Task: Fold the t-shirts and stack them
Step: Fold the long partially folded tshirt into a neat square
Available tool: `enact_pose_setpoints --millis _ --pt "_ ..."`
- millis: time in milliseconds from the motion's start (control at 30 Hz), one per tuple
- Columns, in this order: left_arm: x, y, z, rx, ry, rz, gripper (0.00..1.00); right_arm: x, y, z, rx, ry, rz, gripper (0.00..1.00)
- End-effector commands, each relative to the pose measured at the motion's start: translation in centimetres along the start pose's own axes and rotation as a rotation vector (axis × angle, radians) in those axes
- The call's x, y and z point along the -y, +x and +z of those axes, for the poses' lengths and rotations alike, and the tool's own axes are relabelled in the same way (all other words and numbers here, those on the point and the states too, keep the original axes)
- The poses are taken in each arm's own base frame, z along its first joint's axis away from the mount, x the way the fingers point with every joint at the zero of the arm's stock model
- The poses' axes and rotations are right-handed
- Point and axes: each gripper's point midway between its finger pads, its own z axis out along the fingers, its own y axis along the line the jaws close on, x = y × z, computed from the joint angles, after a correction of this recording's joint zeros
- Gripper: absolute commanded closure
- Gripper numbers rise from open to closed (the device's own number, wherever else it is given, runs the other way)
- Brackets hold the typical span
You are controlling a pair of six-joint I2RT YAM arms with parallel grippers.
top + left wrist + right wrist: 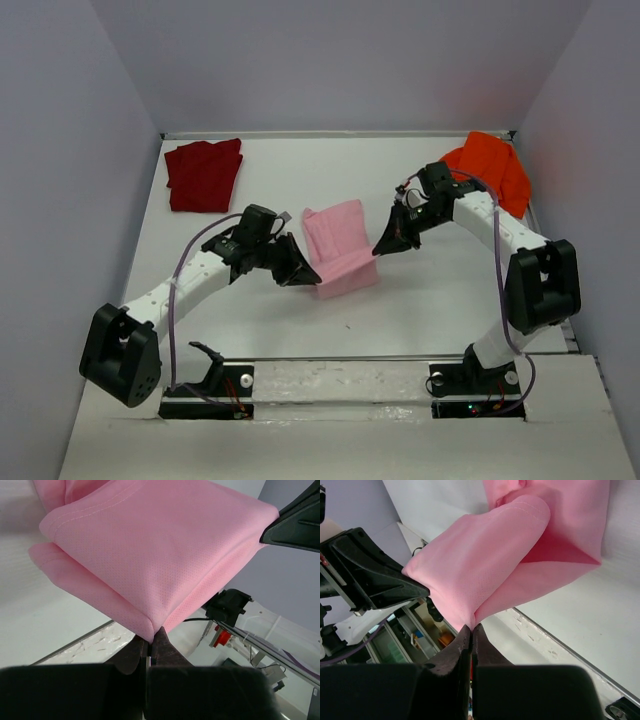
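Pink t-shirt (340, 250): mid-table, partly folded, its near edge lifted between the arms.
Left gripper (306, 274): clamped on the near-left corner.
Right gripper (384, 247): clamped on the near-right corner, so the edge spans taut, likely for folding over.
Dark red t-shirt (204, 175): far-left corner, well apart.
Orange t-shirt (490, 168): far right, crumpled, seemingly unfolded.

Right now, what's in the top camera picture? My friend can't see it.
The left gripper and right gripper pinch a pink t-shirt in the middle. A dark red t-shirt lies far left, an orange t-shirt far right.
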Motion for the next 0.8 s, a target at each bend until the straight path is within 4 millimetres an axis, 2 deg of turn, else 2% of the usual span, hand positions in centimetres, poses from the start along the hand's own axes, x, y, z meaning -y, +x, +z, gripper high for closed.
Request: enact_pose_setpoints --millis 0,300,433,567,767 --pt "-0.7 0.5 -1.1 -0.072 -0.027 0.025 0.97 -1.0 -2.7 -0.8 0.093 -0.007 -0.096 1.00" --pt "-0.2 -2.0 -0.1 -0.078 -0.001 0.030 0.95 -1.2 -4.8 0.0 0.098 -0.013 -0.107 1.00" --pt "0.3 -2.7 0.1 -0.079 -0.007 0.045 0.95 -1.5 -4.9 -0.2 0.101 -0.021 -0.113 1.00" --pt "0.3 -2.6 0.0 -0.079 -0.006 0.045 0.95 -1.3 -3.8 -0.4 0.092 -0.016 -0.101 1.00" --pt "0.3 -1.7 -0.2 -0.093 0.031 0.024 0.95 -1.2 -0.7 -1.8 0.076 0.003 -0.052 1.00"
